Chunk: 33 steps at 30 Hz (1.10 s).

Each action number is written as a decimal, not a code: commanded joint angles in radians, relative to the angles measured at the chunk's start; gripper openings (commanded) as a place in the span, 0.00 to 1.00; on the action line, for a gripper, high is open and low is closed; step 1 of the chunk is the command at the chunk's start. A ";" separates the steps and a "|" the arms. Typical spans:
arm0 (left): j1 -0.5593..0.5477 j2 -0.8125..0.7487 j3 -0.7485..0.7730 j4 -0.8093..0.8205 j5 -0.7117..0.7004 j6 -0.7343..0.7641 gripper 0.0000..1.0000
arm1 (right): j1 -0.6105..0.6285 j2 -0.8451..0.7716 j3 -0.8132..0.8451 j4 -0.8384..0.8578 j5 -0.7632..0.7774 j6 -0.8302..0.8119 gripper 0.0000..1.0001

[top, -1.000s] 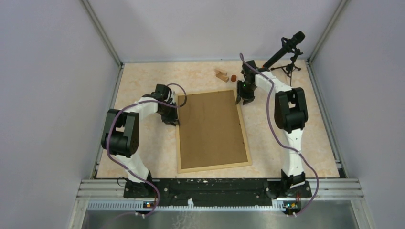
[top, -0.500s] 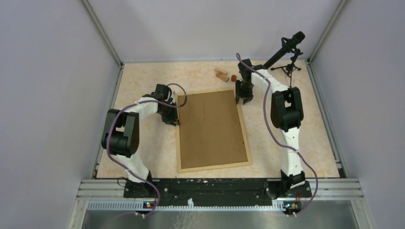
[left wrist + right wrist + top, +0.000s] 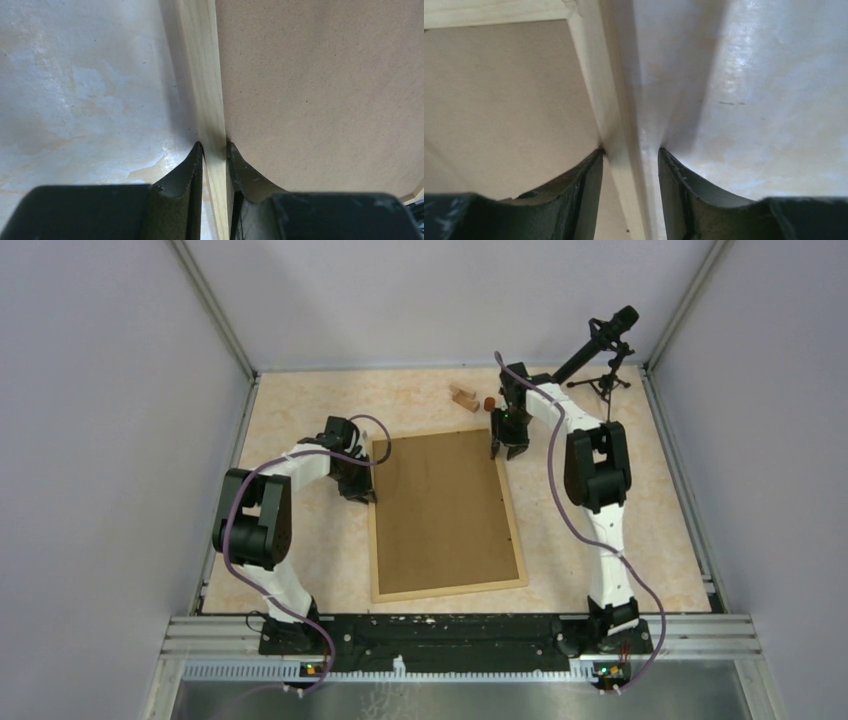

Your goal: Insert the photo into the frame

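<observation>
The frame (image 3: 448, 591) lies back-up on the table, its brown backing board (image 3: 445, 505) filling it. The photo is hidden. My left gripper (image 3: 366, 480) is at the frame's left rail near the far corner. In the left wrist view this gripper (image 3: 214, 145) is shut on the pale rail (image 3: 200, 60), one finger on each side. My right gripper (image 3: 508, 445) is at the right rail near the far right corner. There the gripper (image 3: 630, 150) straddles the rail (image 3: 594, 75), open: the inner finger touches the rail and the outer one stands clear over the table.
Small wooden blocks (image 3: 463, 397) and a brown cylinder (image 3: 489, 403) lie just beyond the frame's far right corner. A microphone on a stand (image 3: 605, 350) occupies the far right corner. Enclosure walls border the table on three sides.
My right arm has shifted slightly left, across the rail toward the frame's inside, and its jaws have eased apart a little. The left arm and frame have not moved.
</observation>
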 commanded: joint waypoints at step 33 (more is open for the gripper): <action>0.004 0.259 0.365 -0.126 -0.106 0.025 0.00 | 0.267 -0.711 -1.151 0.783 -0.203 0.389 0.21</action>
